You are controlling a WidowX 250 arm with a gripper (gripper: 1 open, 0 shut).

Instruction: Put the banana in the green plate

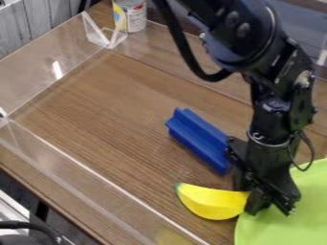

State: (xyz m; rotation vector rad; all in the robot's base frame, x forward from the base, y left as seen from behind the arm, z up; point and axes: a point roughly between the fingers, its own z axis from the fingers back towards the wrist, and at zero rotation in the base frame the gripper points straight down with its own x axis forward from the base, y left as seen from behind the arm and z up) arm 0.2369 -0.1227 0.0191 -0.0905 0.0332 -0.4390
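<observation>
The yellow banana [211,201] lies on the wooden table near the front edge, just left of the green plate [296,222], whose lime rim fills the bottom right corner. My black gripper [269,203] points straight down at the banana's right end, right at the plate's edge. Its fingers are pressed together around that end, so it looks shut on the banana. The contact itself is partly hidden by the fingers.
A blue ridged block [200,140] lies just behind the banana, close to the arm. Clear acrylic walls [52,72] bound the table at the left and back. A white and yellow bottle [128,15] stands at the far back.
</observation>
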